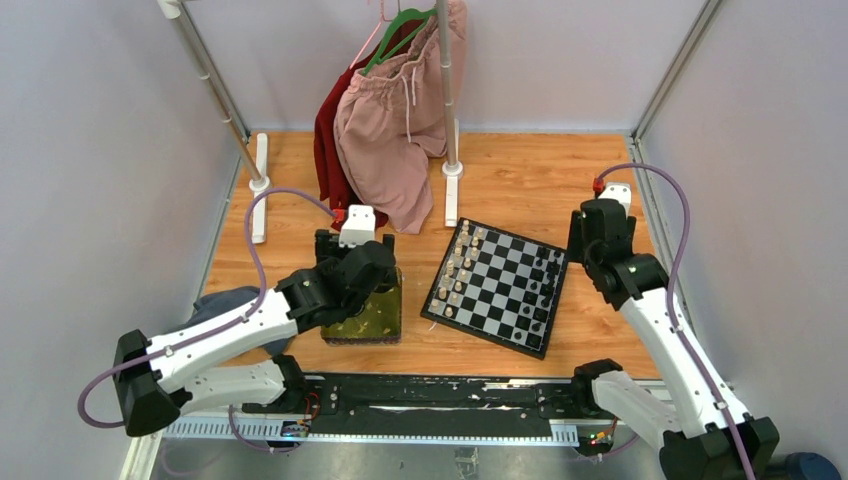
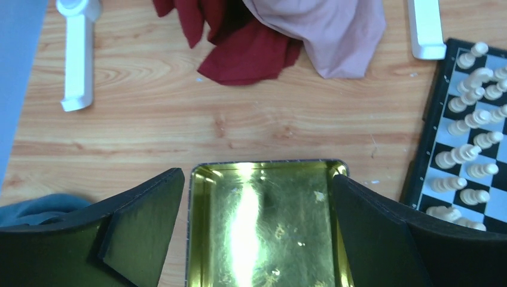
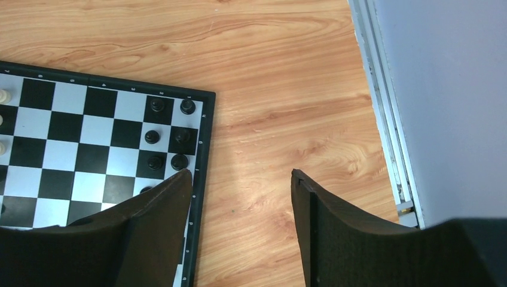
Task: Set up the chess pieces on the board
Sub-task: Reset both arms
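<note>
The left gripper [image 2: 258, 179] is hanging over the tray [image 2: 263, 162] with its fingers spread wide and nothing between them. The part of the tray showing under it is looking bare, though its near end is being cut off by the picture edge. The right gripper [image 3: 240, 173] is hovering over the outer edge of the board [image 3: 78, 143], its fingers also standing apart and holding nothing, with bare table [image 3: 269, 119] showing in the gap. The chess pieces [image 3: 179, 161] are standing in two columns on the board just beside and beyond its left finger, and one more is half hiding under that fingertip. I am judging that the setting-up is nearing its end. The next move is calling first for finding any piece left to fetch, because none is showing off the board. Further beyond the left gripper, to its right, the white pieces [image 2: 472, 125] are standing in their rows. In the top view the black pieces are appearing too small to count.
</note>
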`<state>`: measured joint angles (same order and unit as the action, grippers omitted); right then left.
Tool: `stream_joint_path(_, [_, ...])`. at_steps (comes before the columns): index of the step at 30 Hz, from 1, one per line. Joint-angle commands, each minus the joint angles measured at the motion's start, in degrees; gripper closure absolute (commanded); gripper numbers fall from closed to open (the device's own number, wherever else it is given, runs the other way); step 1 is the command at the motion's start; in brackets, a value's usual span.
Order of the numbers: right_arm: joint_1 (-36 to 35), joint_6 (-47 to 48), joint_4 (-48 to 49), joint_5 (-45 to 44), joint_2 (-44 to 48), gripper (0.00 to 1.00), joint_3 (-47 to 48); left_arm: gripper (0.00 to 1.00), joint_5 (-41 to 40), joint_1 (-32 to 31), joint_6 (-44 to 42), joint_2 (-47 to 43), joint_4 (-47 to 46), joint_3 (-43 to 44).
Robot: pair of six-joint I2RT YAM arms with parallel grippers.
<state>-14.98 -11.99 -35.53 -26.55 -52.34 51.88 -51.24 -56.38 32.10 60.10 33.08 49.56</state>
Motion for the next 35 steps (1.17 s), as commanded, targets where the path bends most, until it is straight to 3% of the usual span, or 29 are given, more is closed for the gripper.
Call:
stream_joint_path(1, [0.7,0.2,-0.4,-4.2,3.8,0.33,-2.6,0.0,-6.9,0.5,-4.8,-4.6,-8.1,-3.7])
stream_joint_path(12, [0.8,0.6,-0.6,-3.1,7.6,0.28,-4.5,0.0,-6.0,1.3,-7.5,-6.7,-11.7,-7.2])
stream_joint_path(35, [0.7,0.0,0.2,-1.7,8.5,0.25,-5.1,0.0,-4.0,2.4,-7.7,-5.8,-12.8,-8.7])
